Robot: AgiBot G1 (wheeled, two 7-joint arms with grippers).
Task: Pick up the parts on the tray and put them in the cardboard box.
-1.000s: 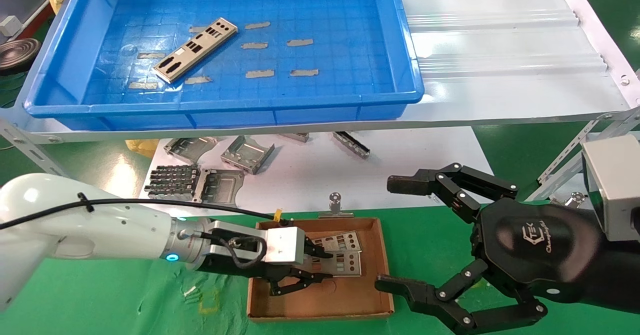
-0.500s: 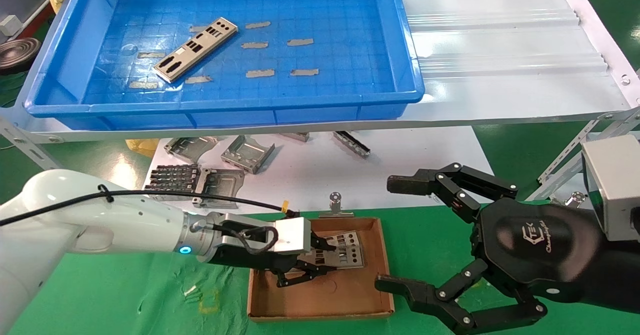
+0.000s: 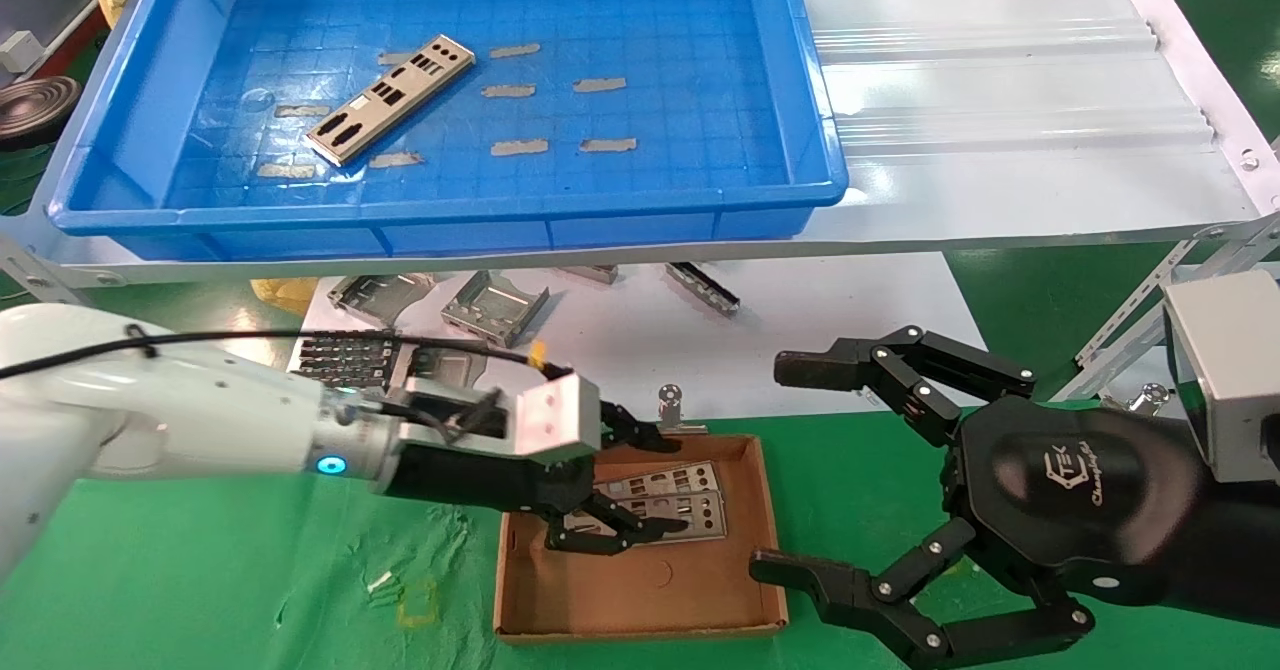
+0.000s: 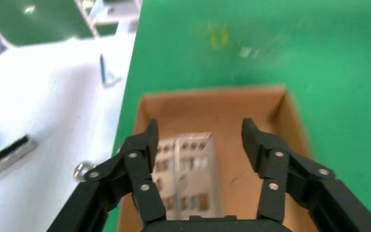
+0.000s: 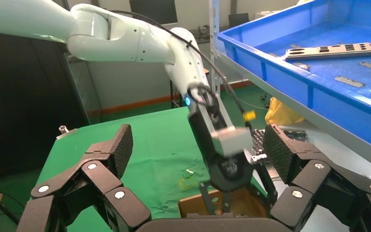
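While over cardboard box point(image 3: 640, 590), left gripper point(image 3: 625, 485) jaws wide, empty | two parts point(image 3: 665, 505) inside | right gripper point(image 3: 800, 470) open, empty, beside box

Green table point(image 3: 250, 590): cardboard box point(image 3: 640, 595), white sheet point(image 3: 800, 340).

Left gripper point(image 3: 640, 485) over cardboard box point(image 3: 735, 605)

Bright even light; glare on the tray point(image 3: 150, 100); left wrist view blurred.
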